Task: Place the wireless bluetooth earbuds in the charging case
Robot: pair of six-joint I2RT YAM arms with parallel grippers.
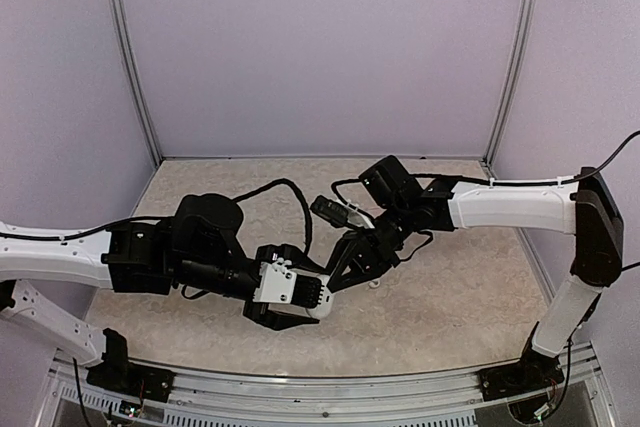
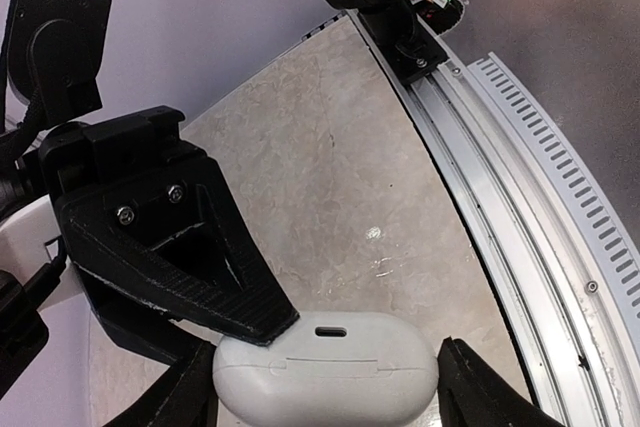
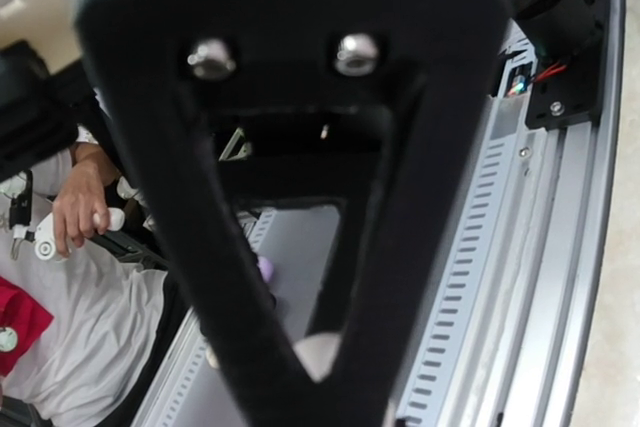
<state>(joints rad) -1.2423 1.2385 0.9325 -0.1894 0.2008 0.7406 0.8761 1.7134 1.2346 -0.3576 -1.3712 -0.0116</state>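
- Marbled beige table: beneath both sets of jaws.
- Slotted aluminium rail: right of the left jaws.
- Person in white shirt: left of the right jaws, beyond them.

No text, label, brand, number or sign can be read in any of the three views (the pale charging case, at the bottom centre of the left wrist view, shows a plain shell with no lettering that can be made out).
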